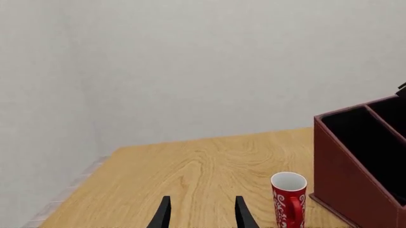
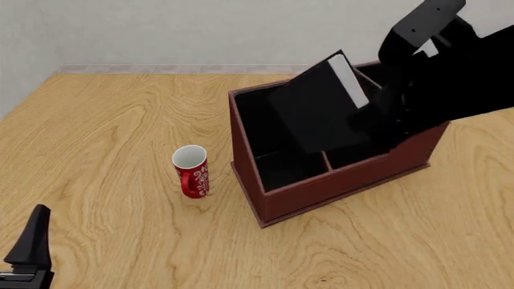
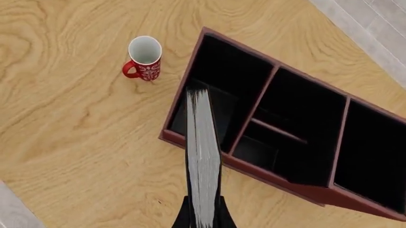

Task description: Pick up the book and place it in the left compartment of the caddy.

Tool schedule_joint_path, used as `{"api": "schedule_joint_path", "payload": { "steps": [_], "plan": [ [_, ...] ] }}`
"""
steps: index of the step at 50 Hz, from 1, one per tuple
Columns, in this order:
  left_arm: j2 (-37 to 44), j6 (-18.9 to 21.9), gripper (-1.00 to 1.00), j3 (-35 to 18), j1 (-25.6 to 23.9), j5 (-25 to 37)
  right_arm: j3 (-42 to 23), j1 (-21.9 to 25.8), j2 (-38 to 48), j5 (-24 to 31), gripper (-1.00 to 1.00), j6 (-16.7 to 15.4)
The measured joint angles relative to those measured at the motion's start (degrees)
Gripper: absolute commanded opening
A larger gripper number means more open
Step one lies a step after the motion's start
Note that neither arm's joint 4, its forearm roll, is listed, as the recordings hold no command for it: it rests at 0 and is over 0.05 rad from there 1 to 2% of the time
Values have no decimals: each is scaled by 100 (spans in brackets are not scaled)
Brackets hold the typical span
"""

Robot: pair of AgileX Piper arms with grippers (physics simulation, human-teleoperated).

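book held tilted over caddy, not yet released

left tool (image 1: 201,214) low over the surface (image 2: 112,120), fingers spread with nothing between, parked clear of the work. red mug (image 2: 191,171) stands just beside the caddy (image 2: 337,180), untouched. book (image 2: 317,108) hangs above the left compartment (image 3: 219,90), tilted, page edges up toward the right wrist camera, so the lower edge can lead into the long slot. right tool (image 3: 203,216) clamped on the book's near end. judgement: needs squaring before lowering, or it catches the divider.
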Motion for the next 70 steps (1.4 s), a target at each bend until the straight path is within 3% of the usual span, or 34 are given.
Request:
{"api": "schedule_joint_path", "payload": {
  "steps": [32, 70],
  "plan": [
    [0, -1, 100, 157, 74, -120, -356, -140, 795, 0, -100, 378],
    [0, -10, 100, 185, 219, -127, -725, -365, 1535, 0, -100, 387]
  ]
}}
